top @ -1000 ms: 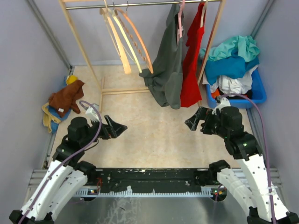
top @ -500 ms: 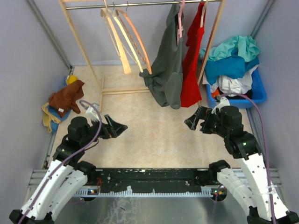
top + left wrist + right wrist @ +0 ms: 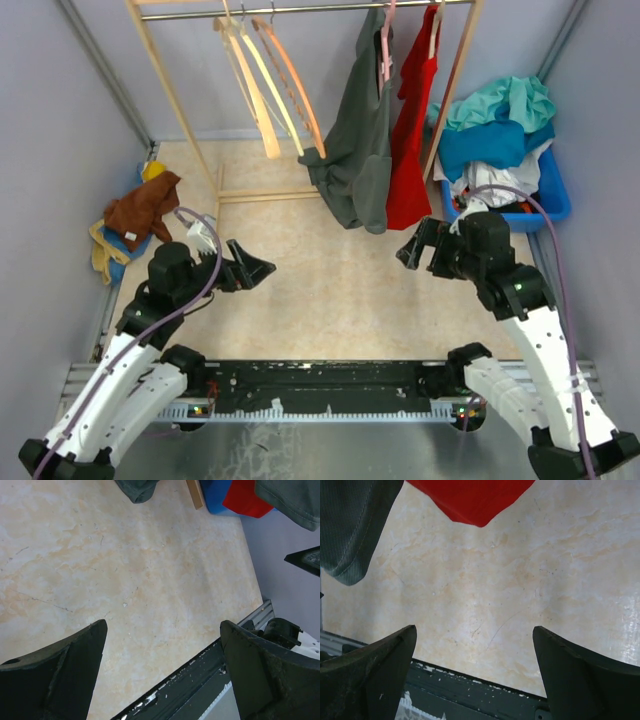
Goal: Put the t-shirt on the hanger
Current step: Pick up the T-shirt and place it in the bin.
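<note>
Your left gripper (image 3: 162,630) shows its fingers spread wide at the bottom corners over the beige floor (image 3: 125,560) — along the top edge you see a dark grey hem (image 3: 137,489), a wooden post (image 3: 195,492) and red cloth (image 3: 245,500).

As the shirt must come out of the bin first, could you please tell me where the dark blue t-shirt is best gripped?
Probably the t-shirt at its left-hand fold, approached from the left by the open right gripper: a paler turquoise garment covers its top and white cloth lies beneath, but its broad front shows as well as that side.
</note>
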Action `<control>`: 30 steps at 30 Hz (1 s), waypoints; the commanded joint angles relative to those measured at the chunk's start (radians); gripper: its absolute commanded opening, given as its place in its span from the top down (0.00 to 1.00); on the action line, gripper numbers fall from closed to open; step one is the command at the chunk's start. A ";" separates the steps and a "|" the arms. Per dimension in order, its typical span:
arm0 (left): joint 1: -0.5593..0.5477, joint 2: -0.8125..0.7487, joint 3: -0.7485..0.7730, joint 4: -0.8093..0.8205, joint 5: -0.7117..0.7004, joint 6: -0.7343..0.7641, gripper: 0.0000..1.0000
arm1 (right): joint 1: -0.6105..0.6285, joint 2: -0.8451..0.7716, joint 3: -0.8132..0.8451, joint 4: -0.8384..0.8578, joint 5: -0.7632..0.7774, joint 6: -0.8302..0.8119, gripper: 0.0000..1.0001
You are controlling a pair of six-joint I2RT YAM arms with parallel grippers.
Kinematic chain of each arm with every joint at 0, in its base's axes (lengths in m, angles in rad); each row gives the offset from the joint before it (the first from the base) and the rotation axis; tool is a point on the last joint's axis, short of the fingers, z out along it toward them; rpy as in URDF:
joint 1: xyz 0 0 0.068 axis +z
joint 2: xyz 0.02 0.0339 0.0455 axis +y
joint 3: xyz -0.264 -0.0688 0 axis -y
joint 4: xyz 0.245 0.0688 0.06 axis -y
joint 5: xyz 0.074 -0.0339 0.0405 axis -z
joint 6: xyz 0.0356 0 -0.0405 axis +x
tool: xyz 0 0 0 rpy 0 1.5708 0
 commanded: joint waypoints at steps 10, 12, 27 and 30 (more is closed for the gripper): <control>-0.003 0.212 0.078 0.149 0.050 0.058 0.00 | -0.069 0.269 0.321 -0.131 0.315 -0.025 0.01; -0.003 0.219 0.076 0.172 0.056 0.060 0.00 | -0.159 0.304 0.356 -0.122 0.269 -0.019 0.01; -0.001 0.223 0.072 0.162 0.099 0.090 0.00 | -0.484 0.560 0.450 0.269 0.126 0.122 0.28; -0.001 0.218 0.076 0.148 0.102 0.098 0.00 | -0.486 0.619 0.446 0.398 0.119 0.162 0.35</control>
